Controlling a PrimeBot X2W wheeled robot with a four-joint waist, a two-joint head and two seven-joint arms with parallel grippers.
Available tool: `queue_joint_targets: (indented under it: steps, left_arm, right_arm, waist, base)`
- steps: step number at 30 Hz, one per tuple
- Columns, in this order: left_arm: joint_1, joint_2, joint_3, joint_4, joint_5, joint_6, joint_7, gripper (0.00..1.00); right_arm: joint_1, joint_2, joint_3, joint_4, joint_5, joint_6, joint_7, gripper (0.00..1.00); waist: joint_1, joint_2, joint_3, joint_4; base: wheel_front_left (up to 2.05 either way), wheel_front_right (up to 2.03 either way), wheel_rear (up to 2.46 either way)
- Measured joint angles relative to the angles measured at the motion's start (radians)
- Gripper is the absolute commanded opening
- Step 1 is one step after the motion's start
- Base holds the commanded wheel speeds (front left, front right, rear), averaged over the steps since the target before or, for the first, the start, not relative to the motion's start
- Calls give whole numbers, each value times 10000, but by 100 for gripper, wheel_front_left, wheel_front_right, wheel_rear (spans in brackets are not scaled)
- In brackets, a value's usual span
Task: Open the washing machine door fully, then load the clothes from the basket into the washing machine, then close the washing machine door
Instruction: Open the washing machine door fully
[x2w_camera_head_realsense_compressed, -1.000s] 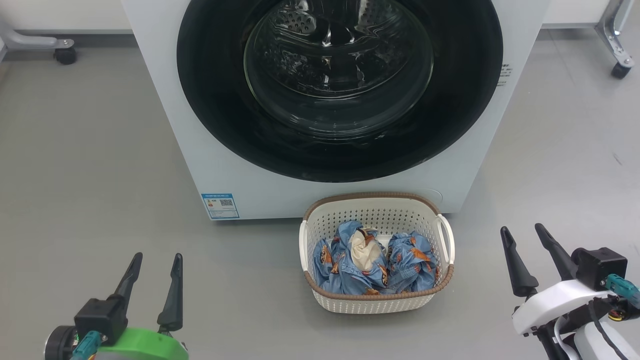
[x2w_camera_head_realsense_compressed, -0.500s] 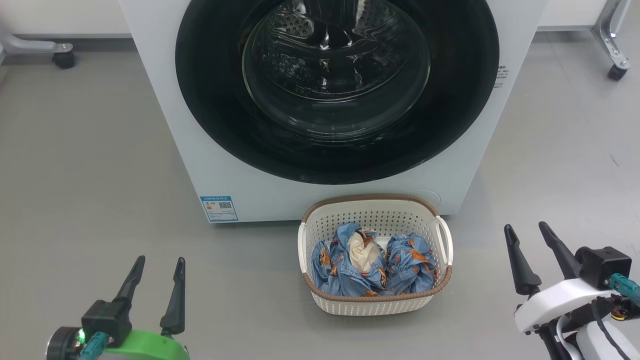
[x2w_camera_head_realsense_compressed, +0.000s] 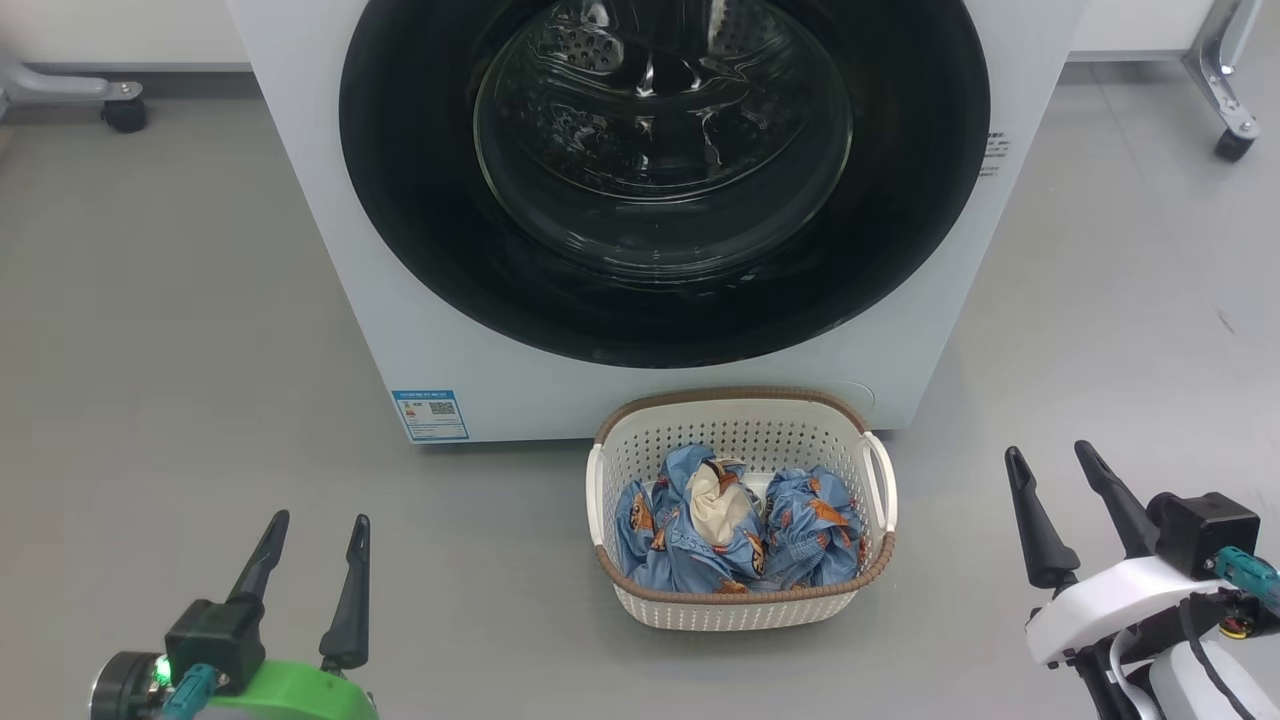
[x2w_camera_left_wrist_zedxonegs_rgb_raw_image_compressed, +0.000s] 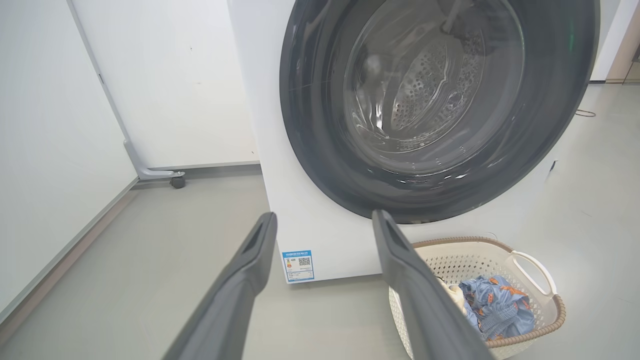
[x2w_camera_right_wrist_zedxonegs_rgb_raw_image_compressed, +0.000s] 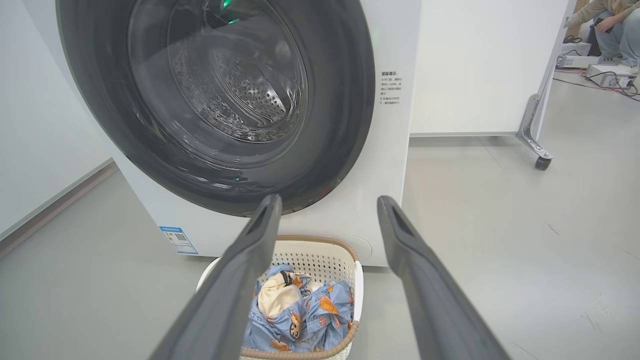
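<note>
A: Status, quick.

B: The big white front-loading washing machine (x2w_camera_head_realsense_compressed: 520, 390) has its large round glossy black door w/ the bulging glass window (x2w_camera_head_realsense_compressed: 665, 180) shut flush. So step one, the door, isn't done yet.

A: Laundry?

B: Small light-blue printed clothes (x2w_camera_head_realsense_compressed: 735, 530) are bunched in the small cream-white perforated plastic basket w/ a brown rim (x2w_camera_head_realsense_compressed: 740, 605). It sits on the grey floor (x2w_camera_head_realsense_compressed: 150, 350) just beside the machine's base, below the door's lower edge, a bit right of centre. Can't tell if it touches.

A: Arms?

B: The left fingers (x2w_camera_head_realsense_compressed: 348, 600) are low at left, the right fingers (x2w_camera_head_realsense_compressed: 1032, 535) low at right. Both pairs are spread wide w/ nothing in them, well apart from machine & basket.

A: How to do the door right?

B: No handle or hinge visible, so can't tell which side swings. I'd find the catch first, then hook one finger behind the rim & pull along the door's arc, not straight out. The gloss is prob slippery, so hook, don't pinch. Keep the other arm outside the swing. The basket is low, prob under the sweep, but check clearance. Open it fully, else the loading reach gets cramped.
</note>
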Motion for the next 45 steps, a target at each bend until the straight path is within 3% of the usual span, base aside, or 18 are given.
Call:
queue_joint_targets:
  steps: [45]
  left_arm:
    - [-12,-196,219,-111,-282,-2,0,100]
  right_arm:
    - [3,326,-454,-4,-364,265,0,100]
  waist:
    - [0,0,37,-6]
  base:
    - [59,59,-118]
